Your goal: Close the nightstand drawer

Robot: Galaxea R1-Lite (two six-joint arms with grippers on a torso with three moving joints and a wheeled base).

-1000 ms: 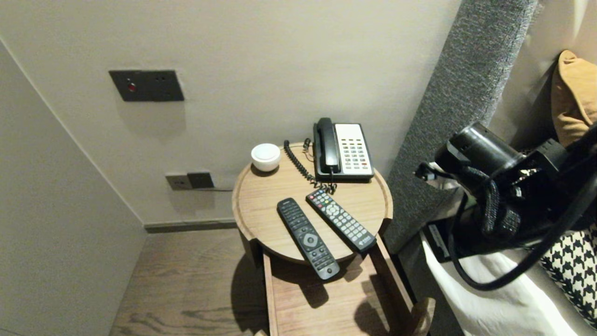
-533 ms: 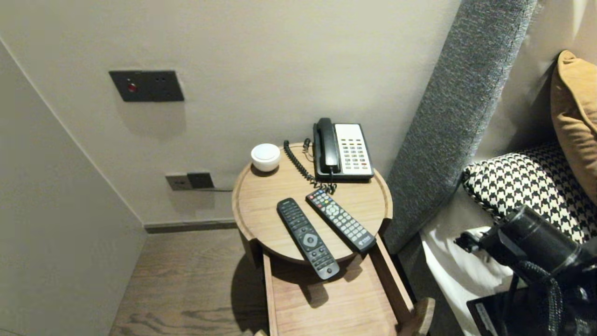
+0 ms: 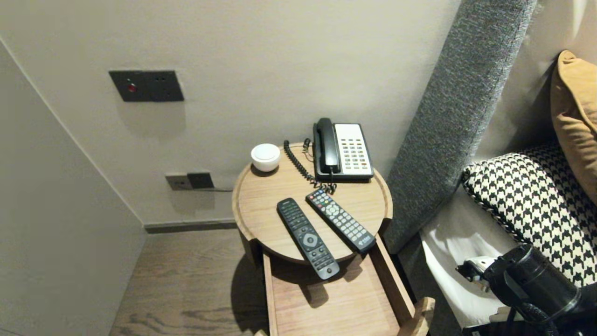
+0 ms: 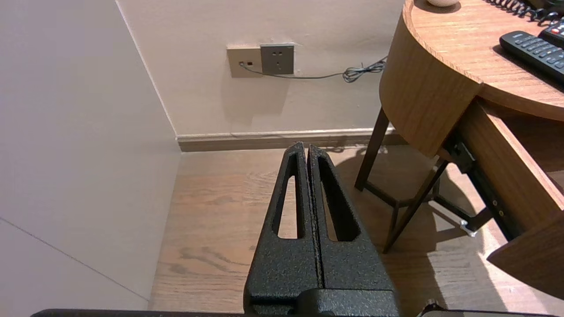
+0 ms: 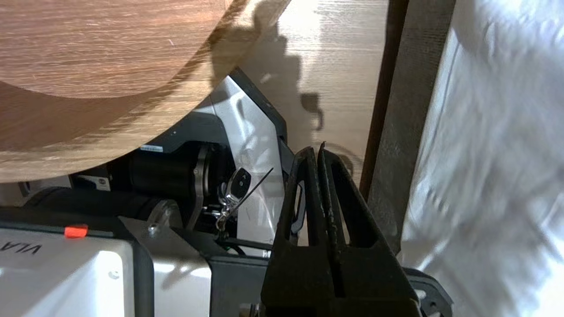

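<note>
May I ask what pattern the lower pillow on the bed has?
The lower pillow is black-and-white houndstooth; head view.

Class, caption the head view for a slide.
Two remotes, a phone and a cup on a round table over an open drawer; right arm low by the bed.

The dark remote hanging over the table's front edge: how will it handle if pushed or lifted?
The dark remote looks rigid and probably light. Its near end overhangs the round table, so a nudge may tip it into the open drawer. Being flat, it seems unlikely to roll.
</note>
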